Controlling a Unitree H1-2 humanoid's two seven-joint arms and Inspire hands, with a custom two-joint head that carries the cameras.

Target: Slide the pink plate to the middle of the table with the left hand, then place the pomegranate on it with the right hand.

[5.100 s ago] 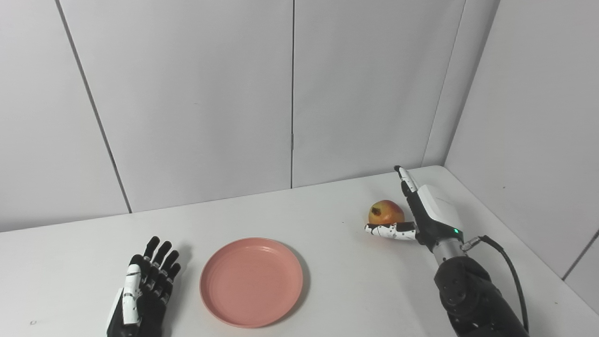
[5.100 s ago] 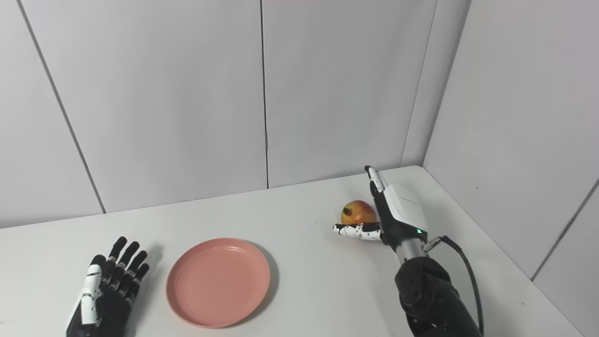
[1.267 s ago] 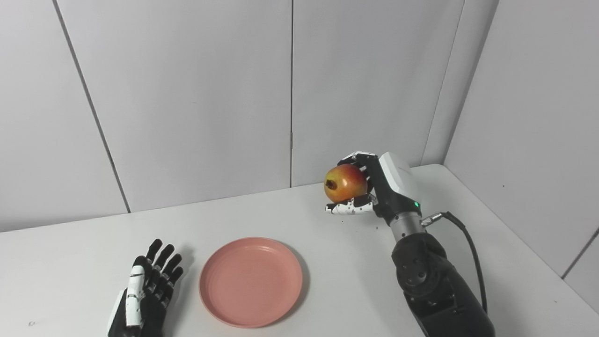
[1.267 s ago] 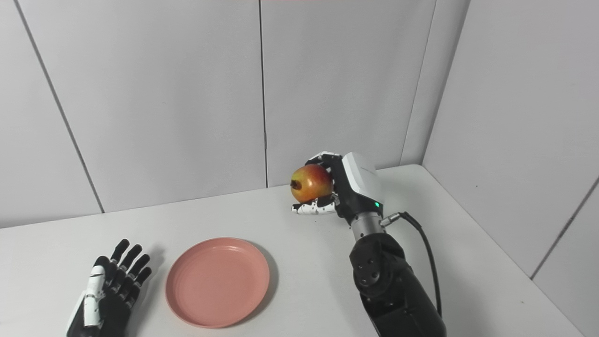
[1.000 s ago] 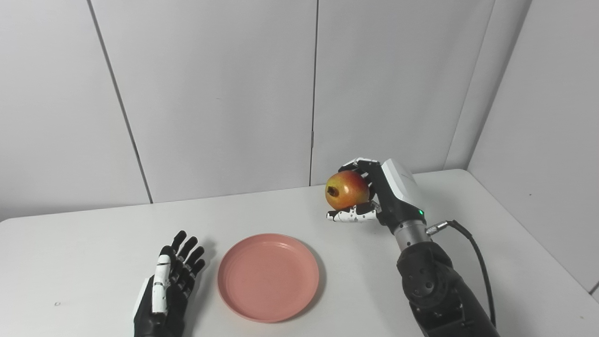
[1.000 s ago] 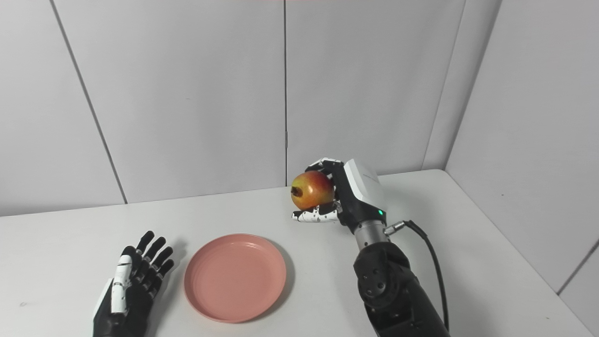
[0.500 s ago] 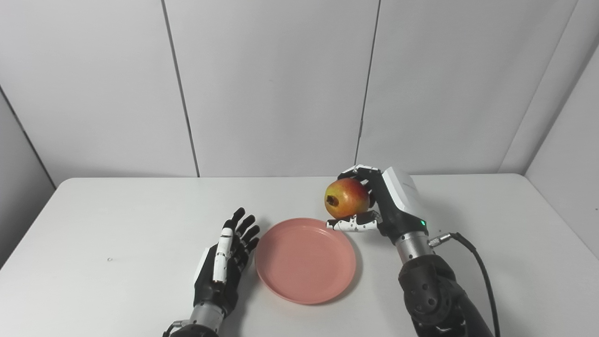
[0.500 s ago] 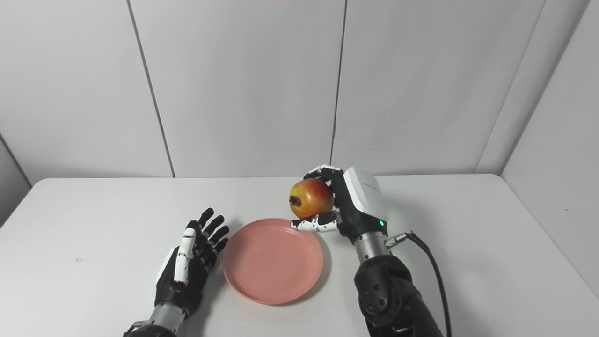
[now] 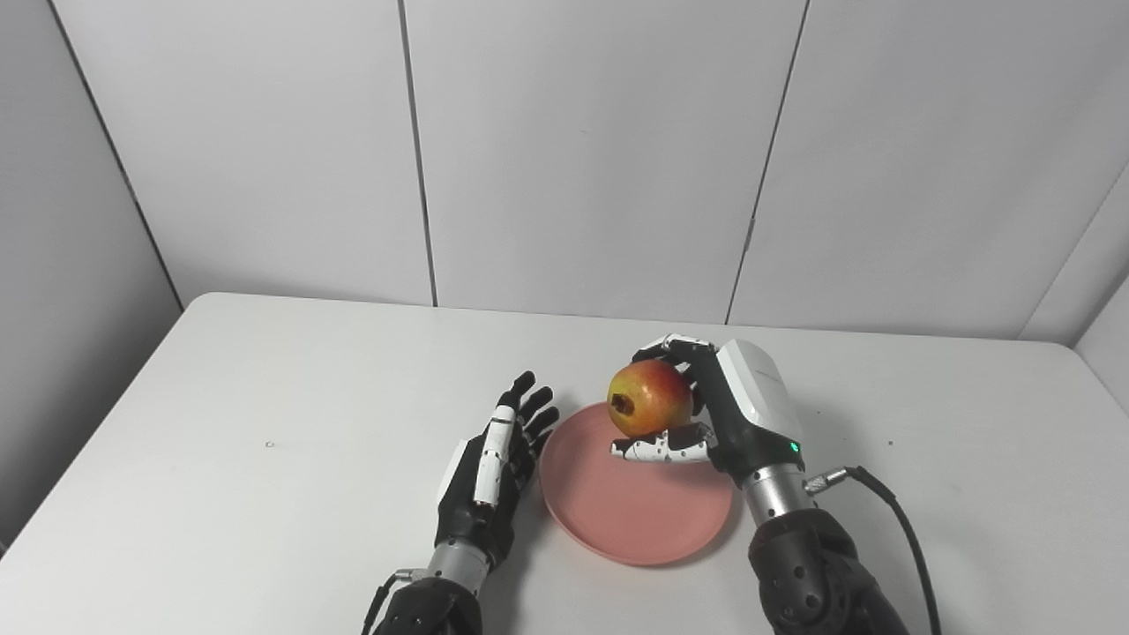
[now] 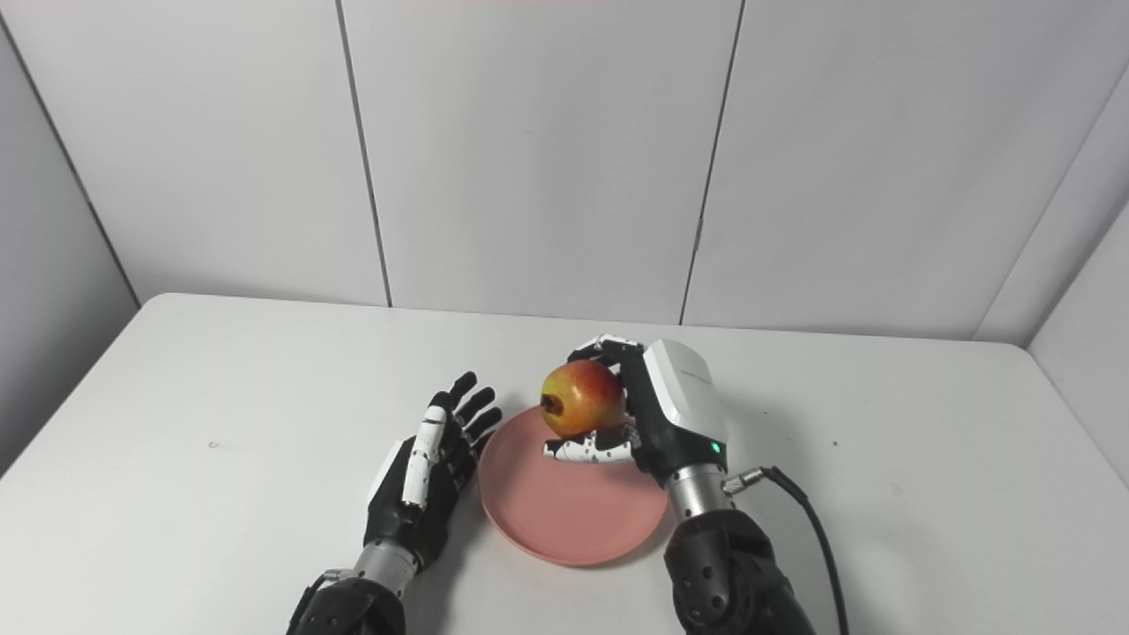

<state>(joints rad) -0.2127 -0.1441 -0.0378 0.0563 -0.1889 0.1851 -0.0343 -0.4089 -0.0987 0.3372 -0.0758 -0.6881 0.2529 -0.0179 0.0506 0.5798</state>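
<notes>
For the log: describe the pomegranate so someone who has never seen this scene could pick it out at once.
Start at the white table and find the pink plate near its middle. Above the plate's far edge, the right hand holds the pomegranate in the air. It is the only fruit: round, yellow blushing to red, with a dark crown end.

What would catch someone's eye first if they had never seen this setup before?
Probably the red-yellow pomegranate, gripped in the right hand and held just above the far part of the pink plate near the table's middle. Next, the black left hand, open, fingers straight, right beside the plate's left rim.
</notes>
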